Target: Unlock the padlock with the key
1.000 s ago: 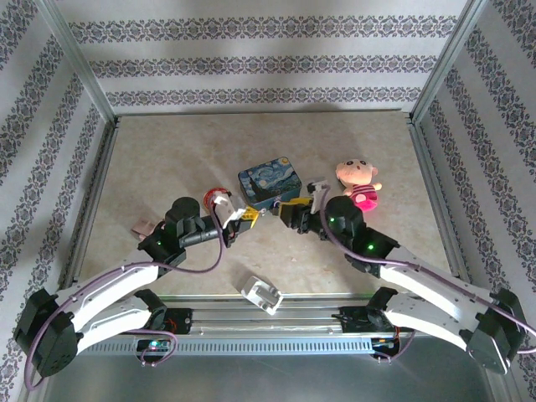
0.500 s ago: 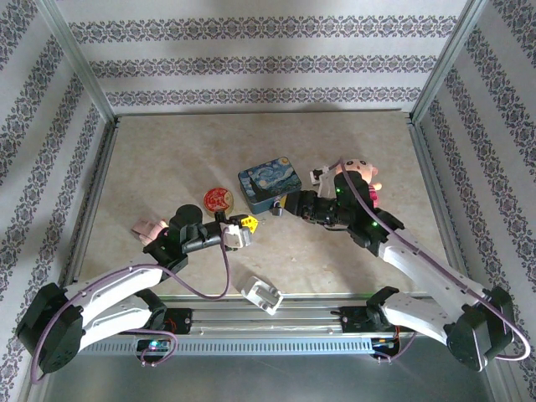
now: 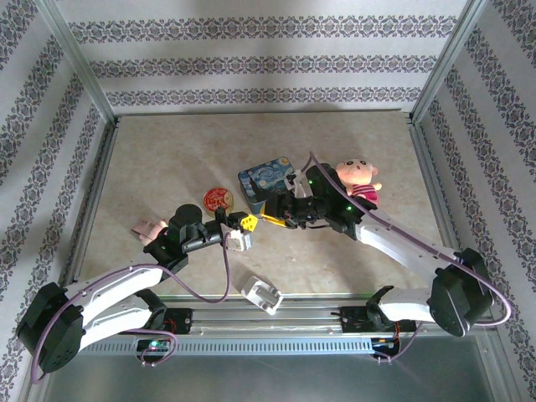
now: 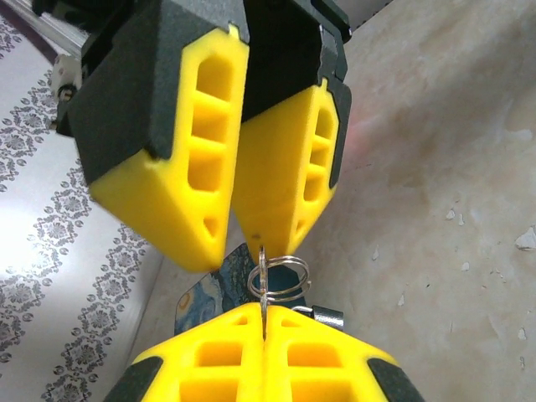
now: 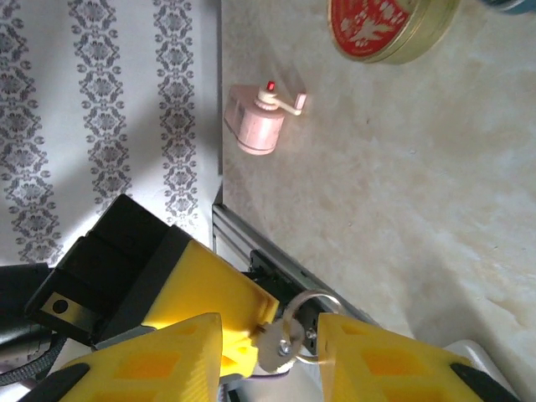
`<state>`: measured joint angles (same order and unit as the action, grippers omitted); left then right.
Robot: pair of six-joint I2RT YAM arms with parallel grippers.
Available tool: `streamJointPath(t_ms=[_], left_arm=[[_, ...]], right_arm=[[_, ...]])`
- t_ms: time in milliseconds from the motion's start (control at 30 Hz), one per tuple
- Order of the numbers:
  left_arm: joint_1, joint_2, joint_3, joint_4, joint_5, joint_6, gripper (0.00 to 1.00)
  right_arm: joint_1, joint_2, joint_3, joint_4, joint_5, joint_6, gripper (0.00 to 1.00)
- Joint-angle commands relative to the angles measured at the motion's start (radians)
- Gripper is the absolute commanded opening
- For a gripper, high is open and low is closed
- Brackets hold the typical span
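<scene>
Got the tin (image 3: 270, 184) about mid-table (image 3: 167, 159), with the round disc (image 3: 219, 199) just left of it and the plush doll (image 3: 358, 179) off to its right. Further left and a bit nearer, a small canister (image 3: 149, 227) lying close to the table's left edge. Plug (image 3: 261, 294) way down at the near edge, in front of everything else. Left gripper (image 3: 247, 224) and right gripper (image 3: 272, 217) tip to tip just near of the tin, the key (image 4: 263, 289) between them, its ring (image 4: 280, 276) right alongside.
</scene>
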<state>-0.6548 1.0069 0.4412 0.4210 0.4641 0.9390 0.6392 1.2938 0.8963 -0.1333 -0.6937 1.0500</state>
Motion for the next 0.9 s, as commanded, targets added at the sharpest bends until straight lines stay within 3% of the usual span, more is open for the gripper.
streamJointPath(t_ms=[0, 267, 533, 667, 700, 800, 867], left_arm=[[-0.014, -0.011, 0.007, 0.044, -0.003, 0.025, 0.0], [-0.014, -0.021, -0.004, 0.056, -0.01, 0.018, 0.0], [-0.014, -0.027, -0.007, 0.042, -0.007, 0.016, 0.0], [-0.014, -0.038, -0.01, 0.034, 0.011, -0.002, 0.0], [-0.014, -0.042, -0.01, 0.034, 0.015, -0.016, 0.02], [-0.014, -0.064, -0.016, 0.071, 0.021, -0.139, 0.32], [-0.014, -0.089, -0.015, 0.113, 0.003, -0.308, 0.38]], right_arm=[[0.012, 0.021, 0.044, 0.011, -0.036, 0.013, 0.35], [0.014, 0.041, 0.029, 0.021, -0.033, 0.019, 0.31], [-0.002, 0.026, -0.001, 0.034, -0.024, 0.026, 0.03], [-0.017, 0.006, -0.024, 0.043, -0.013, 0.032, 0.0], [-0.024, -0.001, -0.032, 0.048, -0.009, 0.032, 0.0], [-0.045, -0.034, -0.059, 0.068, 0.011, 0.029, 0.0], [-0.058, -0.061, -0.082, 0.088, 0.035, 0.015, 0.0]])
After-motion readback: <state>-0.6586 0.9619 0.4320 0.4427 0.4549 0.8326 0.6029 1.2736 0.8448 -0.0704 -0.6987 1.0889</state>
